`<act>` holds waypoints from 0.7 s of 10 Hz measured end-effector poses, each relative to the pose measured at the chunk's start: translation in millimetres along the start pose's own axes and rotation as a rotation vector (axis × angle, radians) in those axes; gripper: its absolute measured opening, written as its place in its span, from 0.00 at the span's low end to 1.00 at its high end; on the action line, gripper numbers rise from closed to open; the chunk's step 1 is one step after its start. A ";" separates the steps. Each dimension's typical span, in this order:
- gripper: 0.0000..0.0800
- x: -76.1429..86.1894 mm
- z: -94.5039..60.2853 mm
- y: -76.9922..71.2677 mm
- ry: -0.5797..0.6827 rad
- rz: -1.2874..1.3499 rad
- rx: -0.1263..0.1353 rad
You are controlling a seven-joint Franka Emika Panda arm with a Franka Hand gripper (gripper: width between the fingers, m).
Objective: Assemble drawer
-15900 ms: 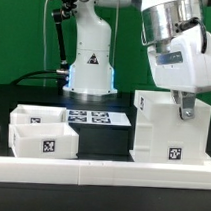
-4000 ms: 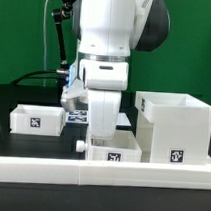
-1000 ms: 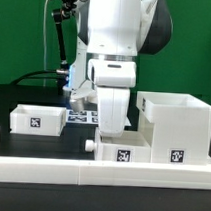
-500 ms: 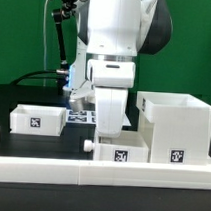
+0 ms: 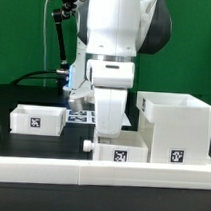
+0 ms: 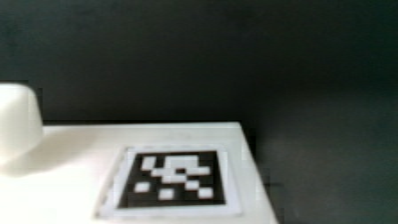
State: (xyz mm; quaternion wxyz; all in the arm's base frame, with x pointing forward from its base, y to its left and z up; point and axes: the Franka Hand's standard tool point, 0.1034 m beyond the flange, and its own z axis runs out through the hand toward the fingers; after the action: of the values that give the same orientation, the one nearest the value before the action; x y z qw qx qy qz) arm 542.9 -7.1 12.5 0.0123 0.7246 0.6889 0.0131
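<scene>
The large white hollow housing (image 5: pixel 175 127) stands at the exterior view's right, with a marker on its front. One small tray (image 5: pixel 119 150) with a marker lies just beside it, against the front wall, a small knob (image 5: pixel 86 146) on its side. My gripper (image 5: pixel 112 127) hangs right over this tray. Its fingertips are hidden behind the hand and the tray wall, so the jaws cannot be read. The second small tray (image 5: pixel 36 120) sits at the left. The wrist view shows a white face with a marker (image 6: pixel 175 180) close below, and no fingers.
The long low white border wall (image 5: pixel 50 171) runs along the front. The marker board (image 5: pixel 81 116) lies flat behind the trays. The arm's base and a black stand rise at the back. A white rounded part (image 6: pixel 15 115) shows in the wrist view.
The arm and the near tray have moved slightly left in the last second. Since 4 s ago the arm and the near tray have shifted right, up to the housing. Earlier the arm was at the housing.
</scene>
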 end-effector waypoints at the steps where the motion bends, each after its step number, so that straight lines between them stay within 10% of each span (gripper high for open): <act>1: 0.05 0.3 0.1 -0.1 0.000 -0.004 0.000; 7: 0.05 -1.6 0.1 0.2 -0.009 -0.062 0.025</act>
State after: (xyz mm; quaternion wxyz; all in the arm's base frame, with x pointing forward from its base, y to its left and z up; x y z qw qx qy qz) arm 543.1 -8.7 12.4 0.0067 0.7030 0.7112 0.0006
